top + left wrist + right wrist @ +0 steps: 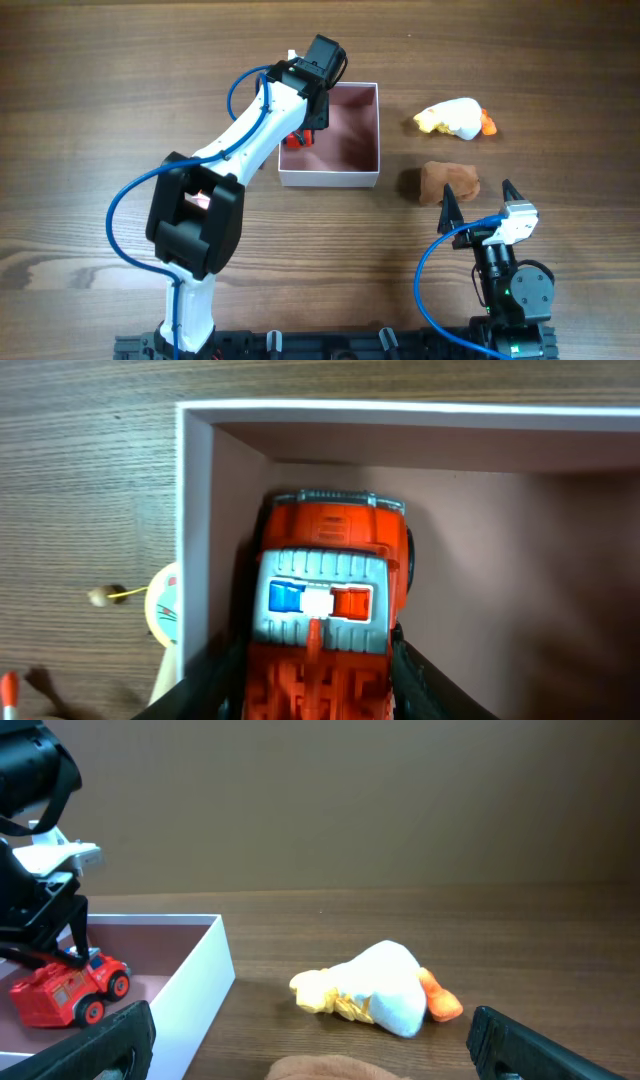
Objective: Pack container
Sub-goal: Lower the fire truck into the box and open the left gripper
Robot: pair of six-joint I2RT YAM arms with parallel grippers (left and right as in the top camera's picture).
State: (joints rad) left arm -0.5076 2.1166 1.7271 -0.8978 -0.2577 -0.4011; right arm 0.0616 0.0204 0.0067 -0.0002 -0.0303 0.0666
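Observation:
The container (pixel 365 178) is a shallow square box with white walls and a pink inside, at the table's middle. It also shows in the left wrist view (pixel 195 490) and the right wrist view (pixel 205 975). My left gripper (pixel 303 128) is shut on a red toy fire truck (pixel 325 600) inside the container's left side; the truck also shows in the overhead view (pixel 297 139) and the right wrist view (pixel 65 990). My right gripper (pixel 478 198) is open and empty, just in front of a brown plush (pixel 448 182).
A white and yellow plush duck (pixel 455 117) with an orange part lies right of the container; it shows in the right wrist view (pixel 375 990). The brown plush's top edge (pixel 330 1069) shows there too. A small round item (pixel 163 605) lies outside the container's left wall.

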